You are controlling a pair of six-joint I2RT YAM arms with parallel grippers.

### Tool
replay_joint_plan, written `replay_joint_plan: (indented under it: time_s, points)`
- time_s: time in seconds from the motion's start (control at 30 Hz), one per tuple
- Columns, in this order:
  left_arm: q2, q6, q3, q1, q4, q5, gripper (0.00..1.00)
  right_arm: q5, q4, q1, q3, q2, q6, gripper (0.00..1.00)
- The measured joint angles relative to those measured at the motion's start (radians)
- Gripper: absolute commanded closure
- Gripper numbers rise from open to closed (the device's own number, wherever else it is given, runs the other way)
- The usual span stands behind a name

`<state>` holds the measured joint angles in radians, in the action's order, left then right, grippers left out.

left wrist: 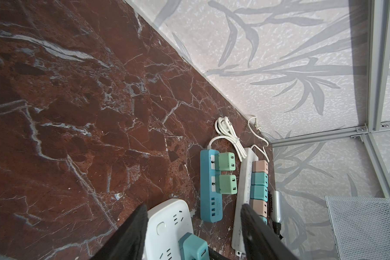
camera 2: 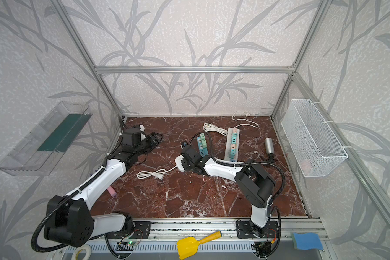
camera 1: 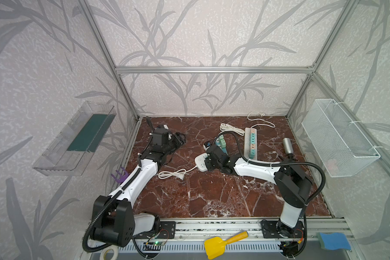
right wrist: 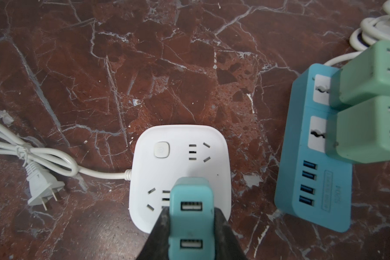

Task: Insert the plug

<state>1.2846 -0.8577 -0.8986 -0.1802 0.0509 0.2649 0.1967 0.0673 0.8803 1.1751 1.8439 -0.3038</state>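
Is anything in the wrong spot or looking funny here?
A few things do. A yellow toy shovel and a blue sponge lie on the front rail, off the marble table. A silver bottle lies on its side by the long power strip. Nothing looks spilled or broken.

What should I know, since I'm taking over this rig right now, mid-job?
Right hand: shut on the teal plug, held over a socket of the white square strip.
Left hand: open, holding nothing, off to the left.
Done: plug gripped and at the strip.
Left: press it fully home, then release. Whether the prongs are in yet cannot be told.
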Motion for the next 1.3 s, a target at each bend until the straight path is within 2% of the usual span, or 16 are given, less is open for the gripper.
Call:
replay_joint_plan:
  time_s: [0.23, 0.53, 0.97, 1.3]
  points:
    - [0.000, -0.002, 0.000, 0.000, 0.000, 0.003, 0.34, 0.003, 0.002, 0.000, 0.046, 0.039, 0.011, 1.00]
    - [0.000, -0.006, 0.000, 0.007, -0.004, 0.012, 0.35, -0.034, 0.155, -0.018, 0.188, 0.115, 0.045, 1.00]
    - [0.002, -0.007, 0.000, 0.013, -0.008, 0.018, 0.36, -0.048, 0.028, -0.020, 0.125, 0.116, 0.034, 1.00]
    - [0.002, -0.006, 0.000, 0.013, -0.014, 0.021, 0.36, -0.062, 0.043, -0.020, 0.193, 0.166, 0.036, 1.00]
